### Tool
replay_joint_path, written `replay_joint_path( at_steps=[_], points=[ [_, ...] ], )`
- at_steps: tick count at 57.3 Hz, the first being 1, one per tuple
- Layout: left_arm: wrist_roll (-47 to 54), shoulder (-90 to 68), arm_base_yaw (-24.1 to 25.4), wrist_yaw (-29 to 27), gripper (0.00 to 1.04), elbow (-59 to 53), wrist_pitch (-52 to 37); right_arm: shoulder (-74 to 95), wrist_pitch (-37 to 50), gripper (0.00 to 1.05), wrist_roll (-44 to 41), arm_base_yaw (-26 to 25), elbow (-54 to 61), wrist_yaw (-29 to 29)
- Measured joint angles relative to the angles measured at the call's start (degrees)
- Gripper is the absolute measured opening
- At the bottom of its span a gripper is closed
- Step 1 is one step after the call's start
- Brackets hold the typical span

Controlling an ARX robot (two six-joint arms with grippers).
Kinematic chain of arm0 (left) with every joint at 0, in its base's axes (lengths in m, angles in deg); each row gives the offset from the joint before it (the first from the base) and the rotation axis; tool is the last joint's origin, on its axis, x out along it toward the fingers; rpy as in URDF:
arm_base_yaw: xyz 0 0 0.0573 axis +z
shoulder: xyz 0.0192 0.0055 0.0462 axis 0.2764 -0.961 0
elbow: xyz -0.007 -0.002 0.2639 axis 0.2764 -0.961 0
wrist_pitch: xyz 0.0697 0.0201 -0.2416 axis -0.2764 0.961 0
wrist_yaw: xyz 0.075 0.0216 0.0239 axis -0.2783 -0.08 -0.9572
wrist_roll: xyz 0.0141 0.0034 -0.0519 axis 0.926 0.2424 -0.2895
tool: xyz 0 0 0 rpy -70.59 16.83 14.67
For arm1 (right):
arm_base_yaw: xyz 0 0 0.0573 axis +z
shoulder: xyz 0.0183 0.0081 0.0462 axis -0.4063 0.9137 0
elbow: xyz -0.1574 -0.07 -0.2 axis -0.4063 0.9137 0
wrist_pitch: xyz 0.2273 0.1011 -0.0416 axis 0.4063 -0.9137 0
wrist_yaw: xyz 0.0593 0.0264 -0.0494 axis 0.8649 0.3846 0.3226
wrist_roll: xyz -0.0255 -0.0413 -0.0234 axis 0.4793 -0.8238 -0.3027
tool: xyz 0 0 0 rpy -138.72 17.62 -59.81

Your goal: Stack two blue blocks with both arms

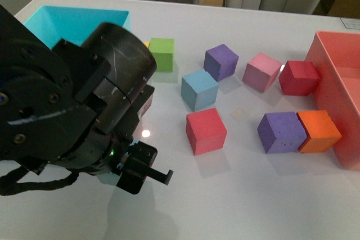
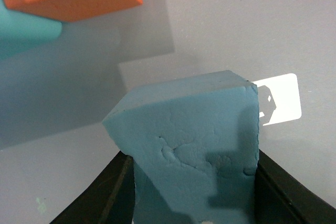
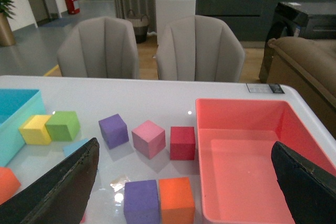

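Blue block (image 2: 189,129) pinched in left gripper (image 2: 194,187) shows clearly only in left wrist view; right gripper (image 3: 181,187) spread.

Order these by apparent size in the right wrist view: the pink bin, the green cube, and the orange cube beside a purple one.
1. pink bin
2. orange cube
3. green cube
The two cubes may be equal; the orange one is nearer the camera.
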Motion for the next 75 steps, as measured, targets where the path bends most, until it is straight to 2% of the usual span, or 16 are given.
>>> replay_joint_path(
  at_steps=[11,23,52,75],
  points=[
    [3.0,6.9,-0.8,-0.2,0.47,1.6,3.8,0.0,0.0,0.96,0.0,0.0,0.0,0.0],
    [6.6,6.9,-1.5,-0.8,0.46,10.6,7.8,0.0,0.0,0.96,0.0,0.0,0.0,0.0],
    [12.6,-13.3,-3.7,-1.5,0.45,42.4,19.2,0.0,0.0,0.96,0.0,0.0,0.0,0.0],
    [14.8,-24.9,-4.0,-2.8,0.45,57.3,24.7,0.0,0.0,0.96,0.0,0.0,0.0,0.0]
  ],
)
